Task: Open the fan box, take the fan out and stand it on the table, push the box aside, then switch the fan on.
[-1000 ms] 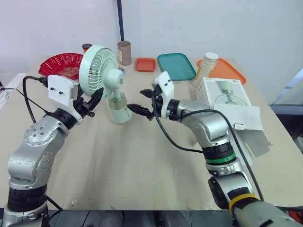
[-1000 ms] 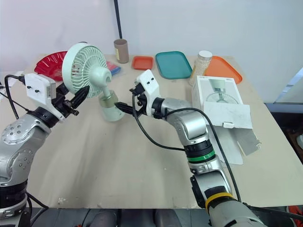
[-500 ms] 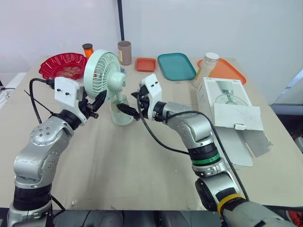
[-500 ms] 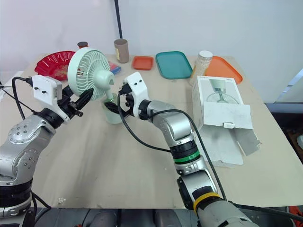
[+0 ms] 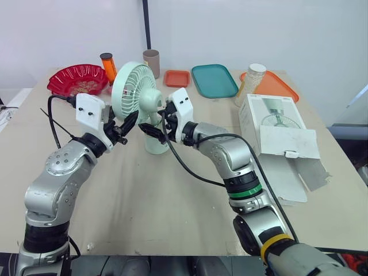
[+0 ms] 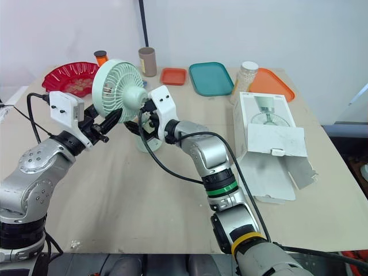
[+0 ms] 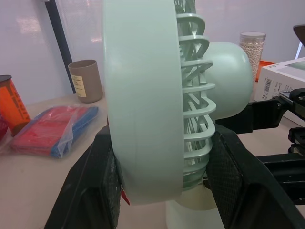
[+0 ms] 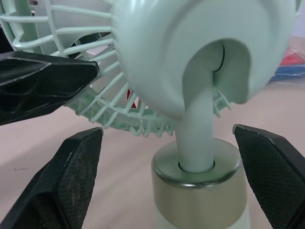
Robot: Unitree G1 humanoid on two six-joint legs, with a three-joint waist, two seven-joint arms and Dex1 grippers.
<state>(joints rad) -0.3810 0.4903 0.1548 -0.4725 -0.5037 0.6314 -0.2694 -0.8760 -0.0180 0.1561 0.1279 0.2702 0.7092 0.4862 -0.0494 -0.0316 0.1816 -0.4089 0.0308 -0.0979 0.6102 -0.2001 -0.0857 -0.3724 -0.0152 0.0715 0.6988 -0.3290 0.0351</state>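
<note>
While my left hand (image 5: 130, 121) clamps the fan (image 5: 137, 86) by its cage, my right hand (image 5: 154, 123) sits spread wide (gripping nothing) around the fan's base.

Head stereo pair: mounted high, looking forward and down across the table (image 5: 172, 195) to the far wall (image 5: 259, 34). Both eyes share the whole scene with a slight sideways offset. Left wrist cam: right up against the fan (image 7: 143, 95), head seen edge-on, facing toward the box (image 7: 283, 76). Right wrist cam: just as close, on the fan's neck, facing the robot's left side. The wrist views overlap on the fan.
</note>
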